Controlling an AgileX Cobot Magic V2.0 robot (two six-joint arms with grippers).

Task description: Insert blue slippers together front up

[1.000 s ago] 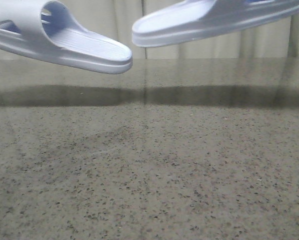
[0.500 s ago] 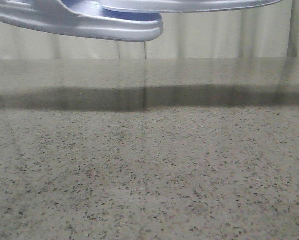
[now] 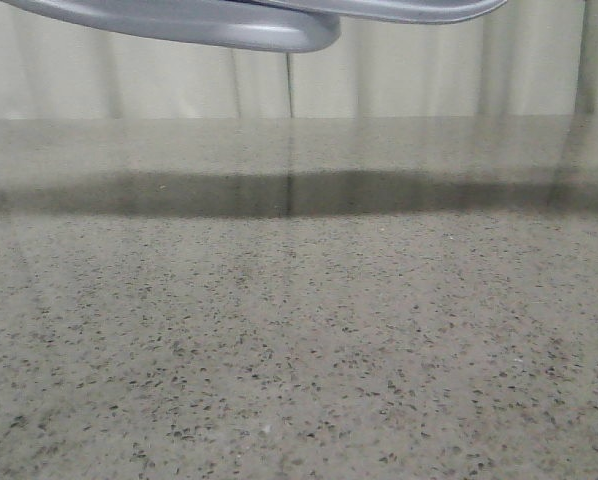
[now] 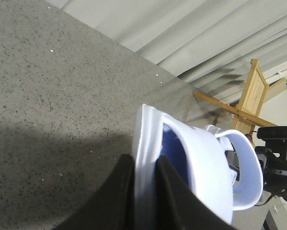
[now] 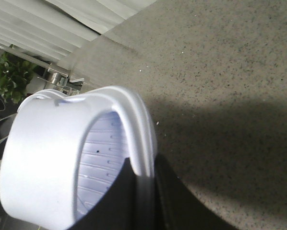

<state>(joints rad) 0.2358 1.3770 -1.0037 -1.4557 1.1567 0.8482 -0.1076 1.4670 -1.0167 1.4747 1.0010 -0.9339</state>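
Note:
Both blue slippers hang high above the table. In the front view only their undersides show at the top edge: the left slipper (image 3: pixel 209 25) and the right slipper (image 3: pixel 399 8), which overlaps it from the right. My left gripper (image 4: pixel 144 165) is shut on the sole edge of the left slipper (image 4: pixel 201 167); the strap of the other slipper (image 4: pixel 246 163) shows just beyond it. My right gripper (image 5: pixel 142 167) is shut on the sole edge of the right slipper (image 5: pixel 52 153), whose ribbed footbed (image 5: pixel 100 158) shows. Only a dark sliver of my right gripper shows in the front view.
The speckled stone table (image 3: pixel 299 330) lies far below, with a dark shadow band (image 3: pixel 279 192) near its back edge. A pleated curtain (image 3: pixel 429 70) hangs behind. A wooden frame (image 4: pixel 249 96) and a potted plant (image 5: pixel 11 79) stand off the table.
Both slippers have risen and come together: earlier they hung apart, heel to heel; now the right one overlaps the left, and only their undersides show at the front view's top edge.

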